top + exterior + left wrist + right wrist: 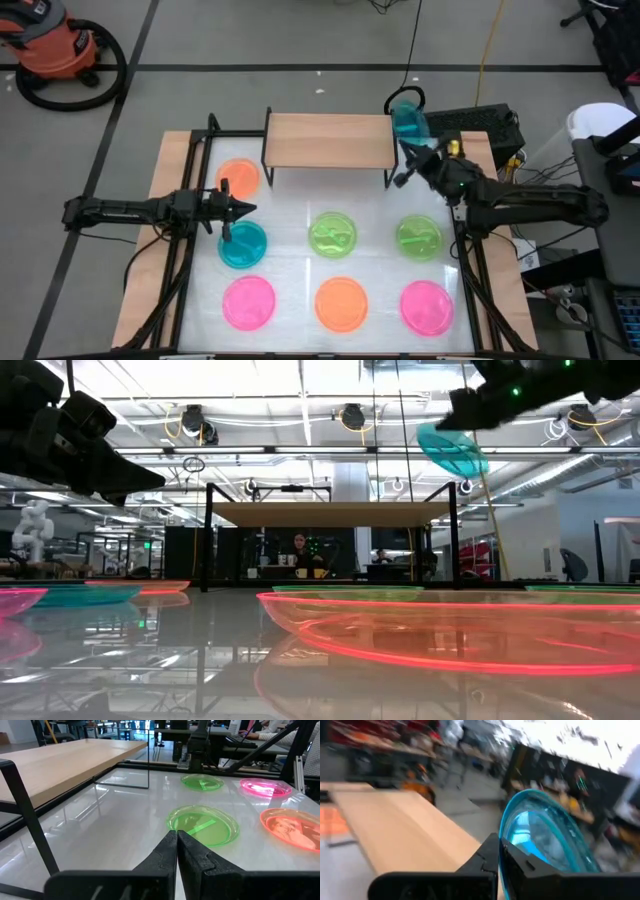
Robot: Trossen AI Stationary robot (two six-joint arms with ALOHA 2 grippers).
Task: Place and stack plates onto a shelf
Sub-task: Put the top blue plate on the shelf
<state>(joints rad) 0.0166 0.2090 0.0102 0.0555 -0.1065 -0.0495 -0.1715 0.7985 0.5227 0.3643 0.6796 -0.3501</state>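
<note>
The shelf point(330, 140) is a light-wood board on thin black legs at the table's far side. My right gripper point(410, 145) hovers just off its right end, shut on a teal plate point(408, 120), which hangs high in the low view point(455, 452). My left gripper point(245, 208) is shut and empty, above the table between an orange plate point(238, 178) and a teal plate point(243, 244). Two green plates point(333, 235) point(418, 238), two pink plates point(248, 302) point(427, 306) and two orange plates point(341, 303) lie flat on the white top. My right gripper pinches the teal plate by its rim point(504, 857) between the two fingers, one on each face. The plate is lifted clear and held tilted on edge, level with or a little above the shelf board point(400, 830) and beside its right end.
Black frame rails point(185, 250) run along the table's left and right sides. A dark box with cables point(480, 125) sits behind the table's far right corner. Open white tabletop point(110, 820) lies between the shelf and the two green plates.
</note>
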